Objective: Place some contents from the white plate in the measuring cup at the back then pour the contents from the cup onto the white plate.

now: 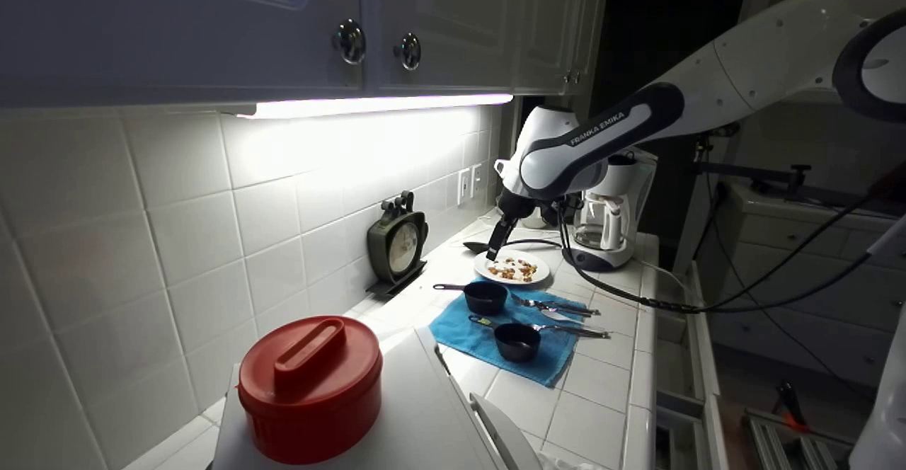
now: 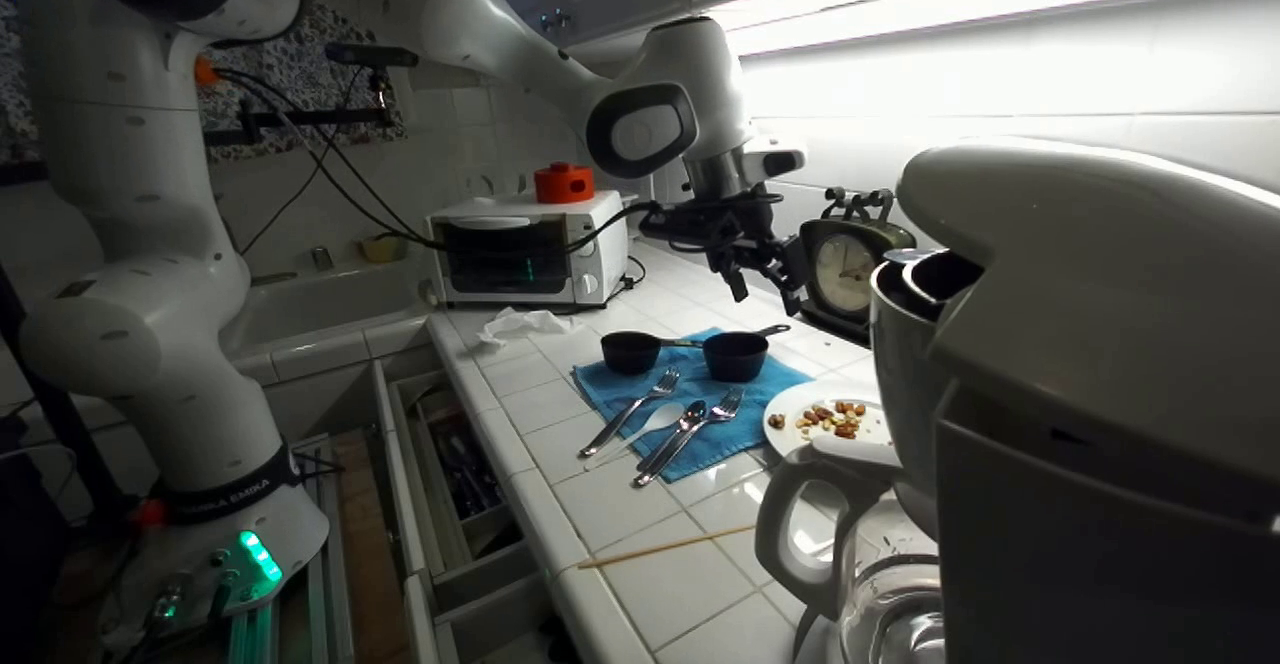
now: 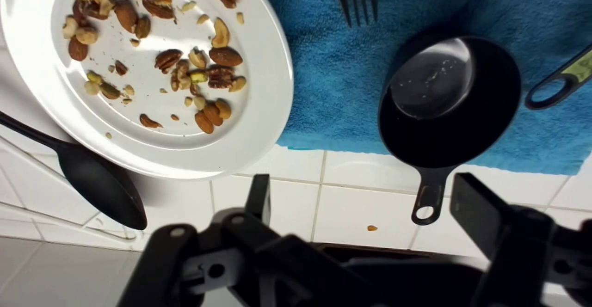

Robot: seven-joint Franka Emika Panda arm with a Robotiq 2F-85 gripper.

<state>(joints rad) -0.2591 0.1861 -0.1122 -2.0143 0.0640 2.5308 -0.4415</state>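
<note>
The white plate (image 1: 543,272) lies on the tiled counter, also in an exterior view (image 2: 779,402) and the wrist view (image 3: 274,89). Its contents are brown nuts (image 3: 225,57). The dark measuring cup (image 1: 486,299) nearer the plate stands upright on a blue towel, handle toward the wall; it also shows in an exterior view (image 2: 735,357) and the wrist view (image 3: 451,126), with pale crumbs inside. The larger-looking dark cup (image 1: 517,343) stands beside it (image 2: 630,353). My gripper (image 3: 361,200) is open and empty above the counter; the handle shows between its fingers, nearer the right one. It shows in both exterior views (image 1: 493,249) (image 2: 766,298).
Forks (image 2: 727,405) and spoons lie on the blue towel (image 3: 323,89). A black spoon (image 3: 95,177) lies by the plate. A coffee maker (image 1: 601,243), a dial clock or scale (image 2: 843,264) by the wall and a toaster oven (image 2: 520,254) flank the area. One bit (image 3: 372,228) lies on the tiles.
</note>
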